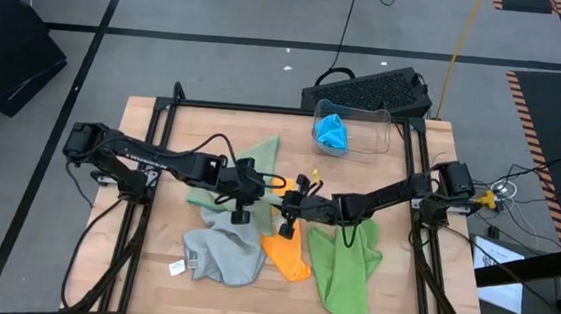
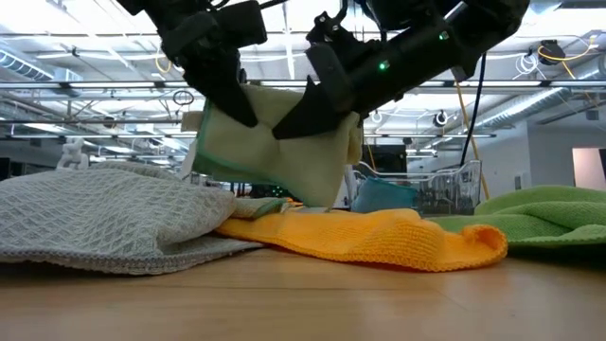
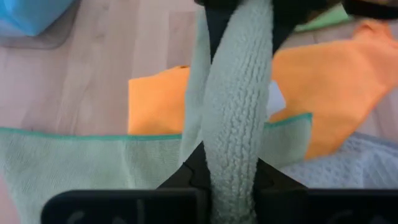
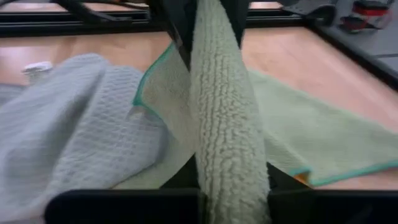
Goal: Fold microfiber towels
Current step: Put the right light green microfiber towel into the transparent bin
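The sage green towel (image 2: 275, 142) with teal trim is lifted at the table's middle, stretched between my two grippers. My left gripper (image 2: 232, 99) and my right gripper (image 2: 308, 109) are both shut on it, close together. In the high view the left gripper (image 1: 240, 196) stands just left of the right gripper (image 1: 291, 210). A grey towel (image 1: 218, 252), an orange towel (image 1: 288, 253) and a lime green towel (image 1: 347, 268) lie loose along the near side. A bright blue towel (image 1: 333, 131) sits in a clear container. My left gripper pinches a bunched ridge of the sage towel (image 3: 233, 168) between its two fingers, slanting down from the table's left. The ridge runs on toward the other gripper. The rest hangs below, its lower part on the table (image 3: 74, 162). My right gripper pinches the same ridge's other end (image 4: 230, 168) between its two fingers, coming nearly level from the table's right. The cloth between the grippers is drawn straight. A trimmed corner (image 4: 142, 99) hangs beside it.
The clear container (image 1: 363, 133) stands at the far right, with a black case (image 1: 371, 89) behind it off the table. Black frame rails (image 1: 152, 137) run along the table's left and right sides. Bare wood shows at the far left.
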You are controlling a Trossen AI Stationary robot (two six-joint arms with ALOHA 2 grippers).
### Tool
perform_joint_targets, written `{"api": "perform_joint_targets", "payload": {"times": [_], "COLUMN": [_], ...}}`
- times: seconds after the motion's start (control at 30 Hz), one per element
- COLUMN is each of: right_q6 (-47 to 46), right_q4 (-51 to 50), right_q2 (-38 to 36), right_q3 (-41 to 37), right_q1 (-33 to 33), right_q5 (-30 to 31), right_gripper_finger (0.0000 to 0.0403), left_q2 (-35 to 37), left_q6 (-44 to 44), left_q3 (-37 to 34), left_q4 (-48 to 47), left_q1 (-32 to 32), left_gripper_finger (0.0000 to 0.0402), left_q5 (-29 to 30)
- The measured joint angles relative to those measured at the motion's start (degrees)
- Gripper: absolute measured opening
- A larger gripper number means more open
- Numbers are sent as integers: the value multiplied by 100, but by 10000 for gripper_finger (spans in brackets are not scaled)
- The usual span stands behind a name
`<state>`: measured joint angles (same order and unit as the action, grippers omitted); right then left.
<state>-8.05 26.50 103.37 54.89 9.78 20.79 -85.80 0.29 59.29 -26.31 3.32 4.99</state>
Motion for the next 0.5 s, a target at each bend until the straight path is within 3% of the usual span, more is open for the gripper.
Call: {"api": "perform_joint_targets", "payload": {"times": [0.27, 0.43, 0.5], "right_q6": [-265, -251, -243], "right_q4": [-202, -741, -1153], "right_q2": [-234, -619, -817], "right_q3": [-9, -15, -15], "right_q1": [-94, -132, -167], "right_q5": [-909, -1232, -1228], "right_gripper_finger": [43, 18, 17], "left_q2": [-2, -2, -4], "left_q6": [580, 529, 401], "left_q3": [4, 4, -7], "left_q4": [-63, -212, -278], "left_q1": [116, 219, 270], "left_gripper_finger": [65, 121, 148], "left_q5": [67, 20, 354]}}
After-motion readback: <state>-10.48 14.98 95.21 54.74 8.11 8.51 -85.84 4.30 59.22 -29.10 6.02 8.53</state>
